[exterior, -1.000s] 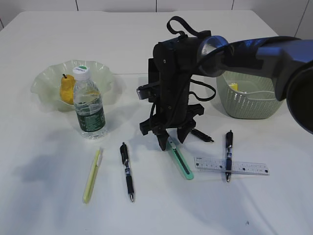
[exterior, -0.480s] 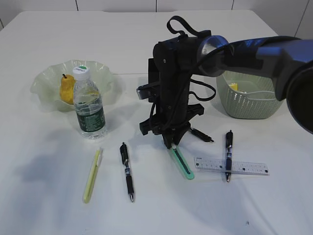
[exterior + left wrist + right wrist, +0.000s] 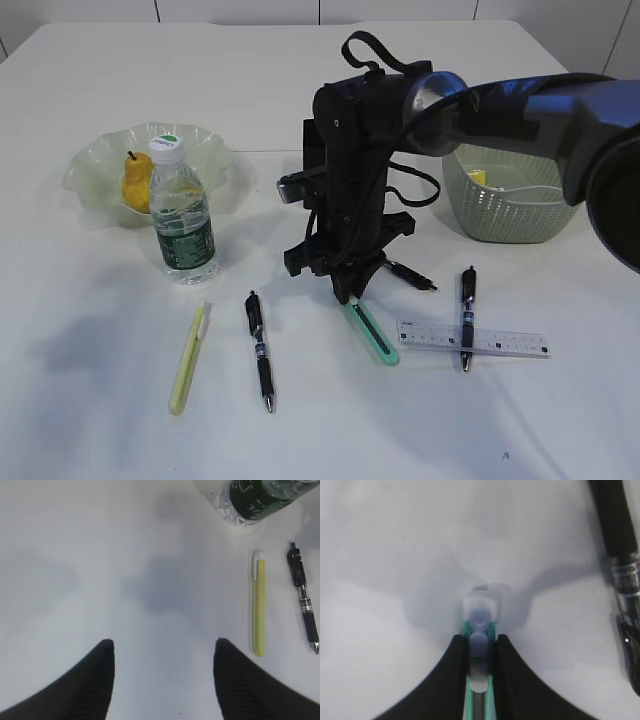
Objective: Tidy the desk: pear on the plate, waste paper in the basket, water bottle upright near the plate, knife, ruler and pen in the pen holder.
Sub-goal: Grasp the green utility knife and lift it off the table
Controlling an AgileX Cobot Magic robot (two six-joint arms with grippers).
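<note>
your white tabletop (image 3: 90, 400) is the biggest thing here and everything sits on it. your right arm (image 3: 520, 100) reaches in from the right side, big and black. the green basket (image 3: 500, 205) stands far right at the back, with something yellow inside. the wavy glass plate (image 3: 100, 165) is at the back left, and the yellow pear (image 3: 136, 182) lies on it. the water bottle (image 3: 181, 215) stands upright just in front of the plate.

your right claw (image 3: 352, 292) points down at the middle of the tabletop. it is clenched on the top end of the green knife (image 3: 372, 333). in the right wrist view you can see both fingers (image 3: 451, 680) pressed on the knife's sides. the rest of the knife lies on the tabletop, slanting toward you.

the clear ruler (image 3: 500, 341) lies flat to the right of the knife. a black pen (image 3: 467, 312) lies across the ruler. another black pen (image 3: 259, 350) lies left of the knife. a yellow-green pen (image 3: 188, 360) lies left of that one, near the bottle. a small dark pen (image 3: 412, 275) peeks out just behind the right claw.

your left claw (image 3: 162, 652) hangs over bare tabletop, released, with nothing between its fingers. you can see it only in the left wrist view.
</note>
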